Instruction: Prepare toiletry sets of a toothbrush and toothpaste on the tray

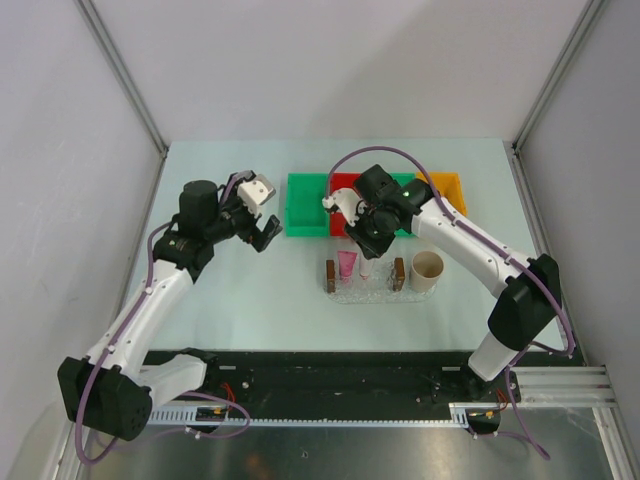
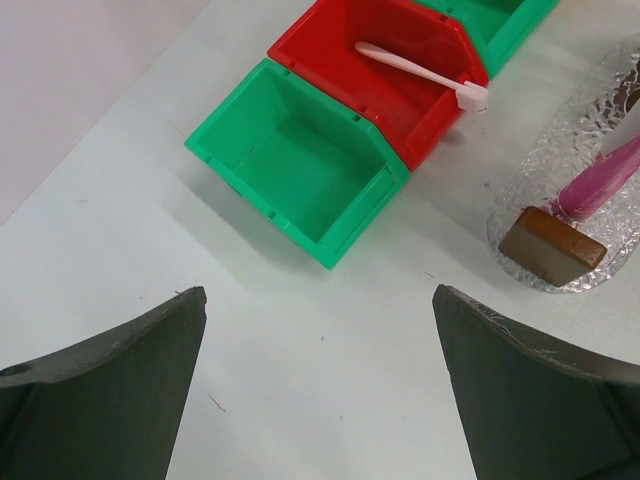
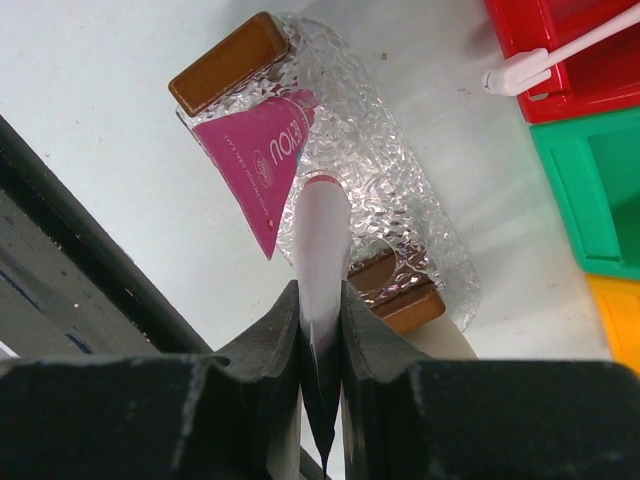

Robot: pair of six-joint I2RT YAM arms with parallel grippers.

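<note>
Plain grey walls (image 1: 60,120) close in a pale counter (image 1: 250,290), and the two arms are bolted at its near edge. The left arm (image 1: 150,290) reaches over the bare left half of the counter. The right arm (image 1: 480,245) bends in over the middle. Along the back sits a row of bins: a green bin (image 2: 240,150), a red bin (image 2: 330,40) touching it, a second green bin (image 3: 560,150) and a yellow bin (image 3: 615,320). In front of the row lies the clear, bumpy tray (image 3: 385,165), with a brown handle (image 3: 228,62) at each short end. A beige cup (image 1: 428,268) stands just beside the tray's right end. The magenta toothpaste (image 3: 262,160) stands upright in the tray beside one handle, its wide end up and its narrow end down. The right claw (image 3: 320,300) is clenched on a white tube (image 3: 322,235). The rounded end of the tube hangs over the tray's middle, just beside the toothpaste; I cannot tell whether it touches the tray. A toothbrush (image 2: 420,72) lies slanted in the red bin. The left claw (image 2: 318,295) hangs released, fingers spread wide, gripping nothing, near the first green bin.
</note>
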